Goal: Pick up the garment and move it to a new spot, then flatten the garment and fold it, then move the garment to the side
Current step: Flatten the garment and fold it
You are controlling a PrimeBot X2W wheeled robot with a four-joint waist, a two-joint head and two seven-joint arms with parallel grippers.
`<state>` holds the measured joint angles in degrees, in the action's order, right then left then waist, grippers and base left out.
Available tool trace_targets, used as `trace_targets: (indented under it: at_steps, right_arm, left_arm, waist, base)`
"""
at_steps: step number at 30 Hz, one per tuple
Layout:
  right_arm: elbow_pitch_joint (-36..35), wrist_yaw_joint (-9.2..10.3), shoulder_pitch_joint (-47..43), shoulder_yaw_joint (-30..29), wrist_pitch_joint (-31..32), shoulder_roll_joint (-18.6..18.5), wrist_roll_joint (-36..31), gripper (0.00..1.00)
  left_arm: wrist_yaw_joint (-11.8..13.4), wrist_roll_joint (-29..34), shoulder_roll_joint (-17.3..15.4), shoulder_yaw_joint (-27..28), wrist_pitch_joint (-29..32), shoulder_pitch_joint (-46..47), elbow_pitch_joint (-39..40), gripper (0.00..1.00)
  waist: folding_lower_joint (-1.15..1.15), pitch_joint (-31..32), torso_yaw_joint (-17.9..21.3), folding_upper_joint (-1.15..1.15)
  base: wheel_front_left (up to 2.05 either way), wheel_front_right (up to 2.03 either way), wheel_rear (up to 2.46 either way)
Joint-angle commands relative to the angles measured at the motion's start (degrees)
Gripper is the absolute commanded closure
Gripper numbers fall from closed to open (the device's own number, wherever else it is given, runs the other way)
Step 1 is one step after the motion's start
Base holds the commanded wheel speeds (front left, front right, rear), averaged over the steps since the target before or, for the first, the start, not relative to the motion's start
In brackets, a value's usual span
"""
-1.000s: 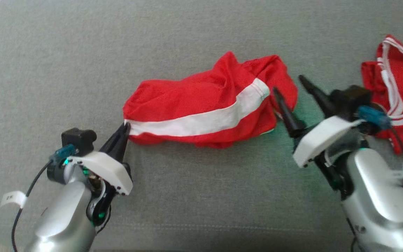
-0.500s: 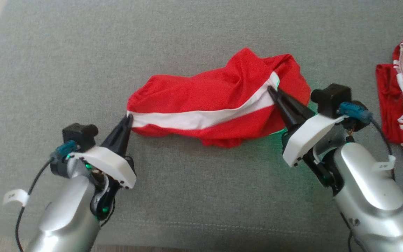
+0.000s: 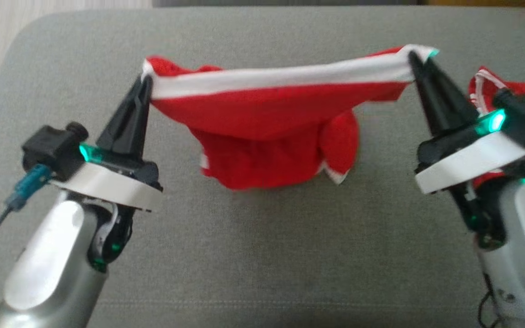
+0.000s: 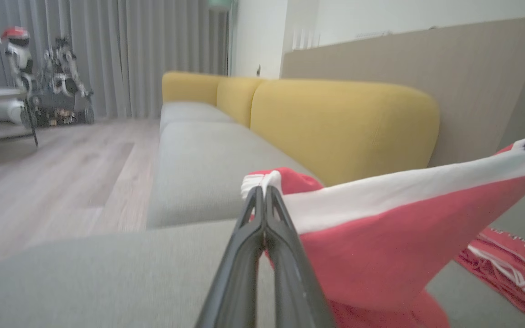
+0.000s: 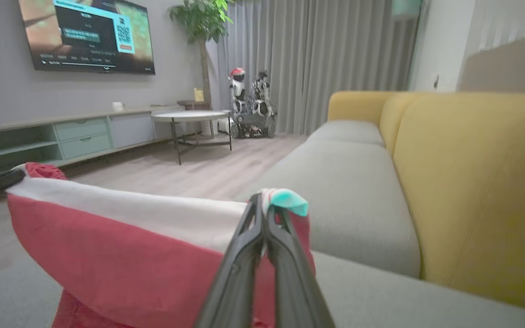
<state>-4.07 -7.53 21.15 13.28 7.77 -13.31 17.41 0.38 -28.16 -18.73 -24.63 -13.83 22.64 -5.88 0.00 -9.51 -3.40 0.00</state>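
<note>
The garment (image 3: 267, 123) is a pair of red shorts with a white waistband, stretched between my two grippers and hanging above the grey sofa seat (image 3: 262, 255). My left gripper (image 3: 145, 81) is shut on the band's left end. My right gripper (image 3: 412, 55) is shut on the band's right end. In the left wrist view my left gripper (image 4: 262, 191) pinches the white band, and the red cloth (image 4: 372, 237) hangs to its right. In the right wrist view my right gripper (image 5: 262, 200) holds the band, with the cloth (image 5: 121, 246) sagging to its left.
A second red garment with white stripes (image 3: 517, 91) lies on the seat at the right, partly behind my right arm, and appears as the striped garment (image 4: 504, 269) in the left wrist view. Yellow back cushions (image 4: 344, 123) line the sofa. A round table (image 5: 189, 116) stands on the wooden floor.
My right gripper closed on the waistband's right end. Both grippers then rose and spread apart, lifting the garment off the seat and pulling the band taut. The head camera shifted.
</note>
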Motion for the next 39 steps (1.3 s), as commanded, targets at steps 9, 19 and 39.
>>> trace_targets:
  at_steps: [9, 19, 39]
  right_arm:
    - [-15.7, 0.04, -1.4, -6.0, 5.3, 0.0, -2.0, 1.00]
    - [-21.8, 0.04, -4.1, -9.2, 8.9, 1.1, -2.2, 1.00]
    - [4.1, 0.04, 25.5, -5.4, 2.5, 3.1, 5.3, 1.00]
  left_arm:
    - [4.2, 2.0, -5.3, 5.4, 5.1, 4.6, 18.9, 1.00]
    - [6.5, 1.5, -7.0, 6.2, 9.3, 2.6, 25.9, 1.00]
    - [-0.3, -1.7, -1.0, 5.3, 7.2, 28.9, -2.3, 1.00]
  waist:
    - [0.00, 4.9, 2.4, 0.00]
    - [0.00, 6.1, 3.4, 0.00]
    - [0.00, -4.1, 3.0, 0.00]
  base:
    - [0.00, 0.00, 0.00]
    - [0.00, 0.00, 0.00]
    - [0.00, 0.00, 0.00]
